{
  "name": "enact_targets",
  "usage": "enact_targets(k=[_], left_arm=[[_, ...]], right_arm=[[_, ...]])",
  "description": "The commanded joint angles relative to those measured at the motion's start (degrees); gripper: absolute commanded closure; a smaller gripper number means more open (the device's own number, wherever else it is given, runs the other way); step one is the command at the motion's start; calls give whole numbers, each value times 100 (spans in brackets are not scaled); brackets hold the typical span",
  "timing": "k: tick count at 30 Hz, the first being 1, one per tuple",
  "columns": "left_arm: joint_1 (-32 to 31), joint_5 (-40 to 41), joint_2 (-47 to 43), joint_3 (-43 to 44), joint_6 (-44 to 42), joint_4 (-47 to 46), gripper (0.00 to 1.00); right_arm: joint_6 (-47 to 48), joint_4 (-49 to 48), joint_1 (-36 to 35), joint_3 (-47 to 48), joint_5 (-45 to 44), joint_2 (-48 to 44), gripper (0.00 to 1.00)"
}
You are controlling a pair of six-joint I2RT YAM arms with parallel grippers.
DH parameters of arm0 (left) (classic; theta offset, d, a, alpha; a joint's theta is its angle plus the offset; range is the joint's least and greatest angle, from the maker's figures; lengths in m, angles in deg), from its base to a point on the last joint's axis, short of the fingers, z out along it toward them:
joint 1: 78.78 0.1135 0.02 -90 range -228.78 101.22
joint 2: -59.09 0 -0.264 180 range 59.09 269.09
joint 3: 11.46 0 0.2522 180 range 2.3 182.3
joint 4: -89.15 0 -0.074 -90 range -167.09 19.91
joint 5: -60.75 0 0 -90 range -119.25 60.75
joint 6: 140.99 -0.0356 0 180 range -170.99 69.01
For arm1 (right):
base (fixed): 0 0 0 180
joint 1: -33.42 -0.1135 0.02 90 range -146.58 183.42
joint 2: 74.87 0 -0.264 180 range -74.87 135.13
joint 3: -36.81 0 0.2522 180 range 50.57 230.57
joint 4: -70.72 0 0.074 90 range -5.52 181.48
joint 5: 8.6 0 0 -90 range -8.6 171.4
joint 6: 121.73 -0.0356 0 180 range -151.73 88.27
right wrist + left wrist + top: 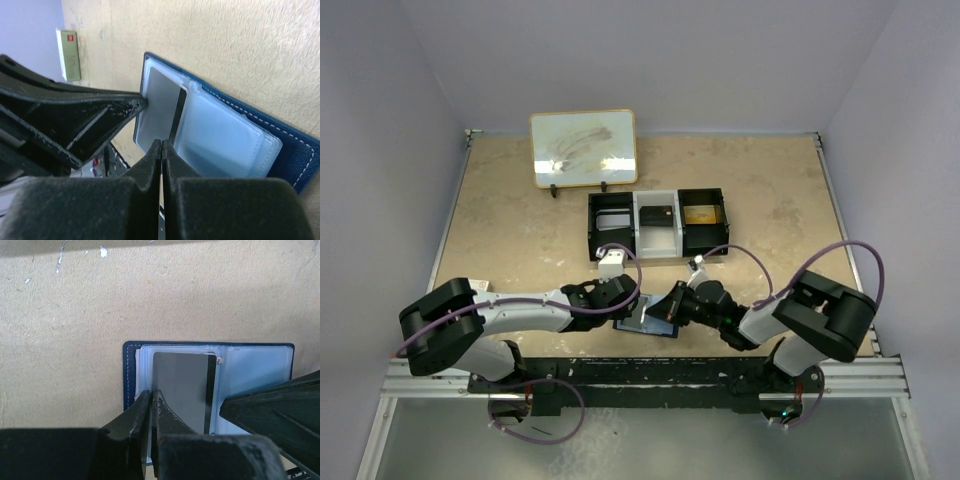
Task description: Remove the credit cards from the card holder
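Close to the arm bases, on the beige speckled table [520, 240], the card holder [645, 326] lies open and flat between the two grippers. From above it is only a small dark patch with a pale middle.

The left wrist view shows much more. It has a navy-blue cover with white stitching along one border, and on it soft, half-transparent blue-grey plastic pockets. A smooth grey card [180, 385] with a black stripe down one long side lies on one pocket panel. The left gripper [151, 394] has its matt black jaws almost together, with the tips at the plain long edge of this card. Whether they really pinch it, I cannot tell.

The right wrist view gives the other side. The right gripper [161, 144] is pressed closed at the opposite long edge of the card, beside the stripe, with a thin pale sliver between the pads. Only this view shows clearly a small pale box [70, 54] with a red mark, off toward the violet wall.

Farther on the table stands a black tray [592, 225] with three compartments. Behind it is a whiteboard [583, 148] in a wood-coloured frame, smeared with grey.
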Motion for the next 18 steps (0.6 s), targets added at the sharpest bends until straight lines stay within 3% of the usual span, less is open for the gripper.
enact_targets(k=[1, 3, 5, 11, 18], left_arm=[[-67, -361, 185, 127, -103, 630, 100], [-67, -322, 158, 176, -173, 762, 100], [-67, -251, 104, 140, -195, 849, 100], [-67, -254, -122, -198, -58, 468, 100], [-123, -308, 115, -134, 286, 259, 100]], right_arm=[[-13, 1464, -33, 527, -485, -583, 100], [-10, 1726, -33, 593, -720, -740, 79], [7, 1737, -36, 624, -865, -781, 69], [151, 1610, -39, 677, -619, -466, 68], [203, 807, -40, 507, -56, 32, 69]])
